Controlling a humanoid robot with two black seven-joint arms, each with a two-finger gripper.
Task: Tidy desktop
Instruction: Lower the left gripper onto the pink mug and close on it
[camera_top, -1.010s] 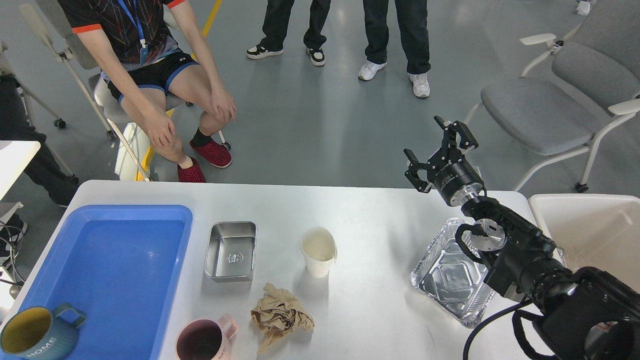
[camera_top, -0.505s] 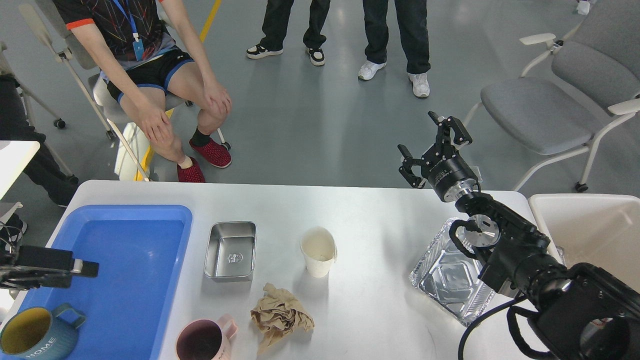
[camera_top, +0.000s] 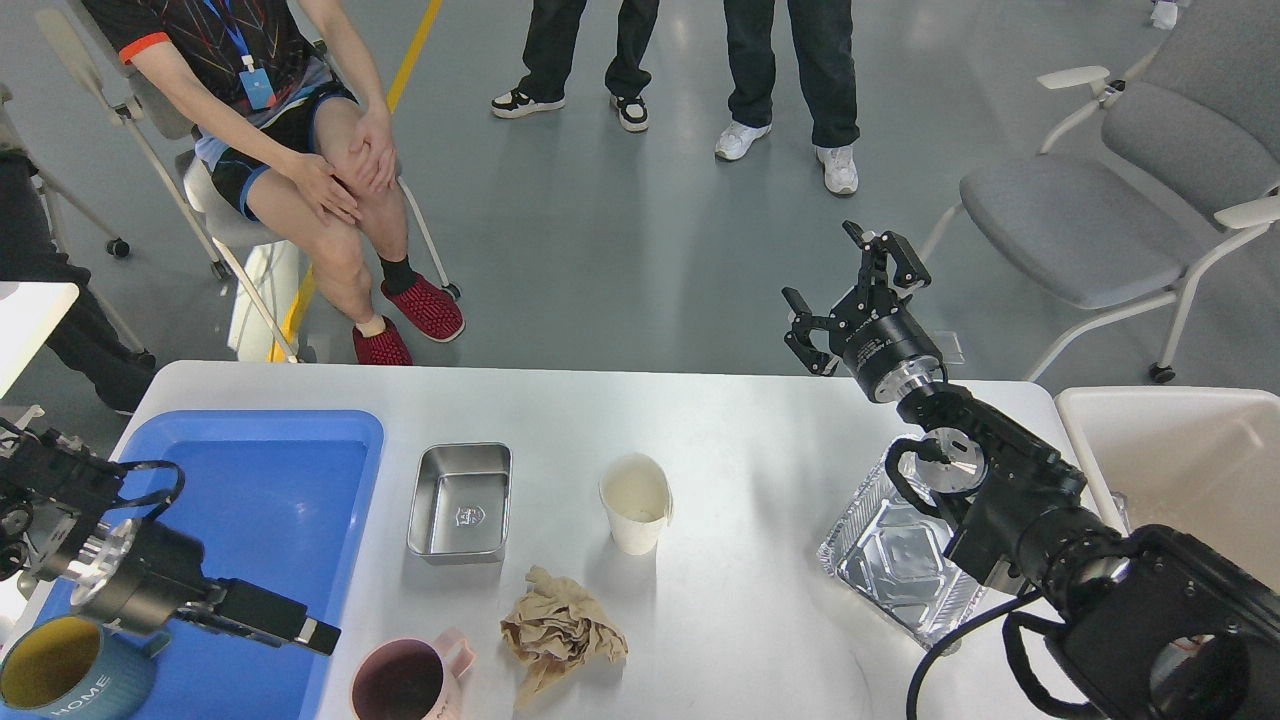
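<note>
The white desktop (camera_top: 740, 440) holds a small steel tin (camera_top: 460, 502), a white paper cup (camera_top: 637, 503), a crumpled brown paper (camera_top: 562, 632), a pink mug (camera_top: 405, 680) and a foil tray (camera_top: 895, 565). A blue mug (camera_top: 60, 675) with a yellow inside sits at the near corner of the blue tray (camera_top: 270, 480). My right gripper (camera_top: 846, 296) is open and empty, raised above the table's far edge, beyond the foil tray. My left gripper (camera_top: 300, 628) reaches over the blue tray's near right part, left of the pink mug; its fingers look like one dark bar.
An off-white bin (camera_top: 1180, 450) stands off the table's right end. A seated person (camera_top: 300, 160) and two standing people (camera_top: 700, 70) are beyond the far edge. A grey chair stands at the back right.
My left arm has come into view from the left and reached right over the blue tray. My right gripper has drifted slightly up and left, still open. The seated person shifted his legs.
</note>
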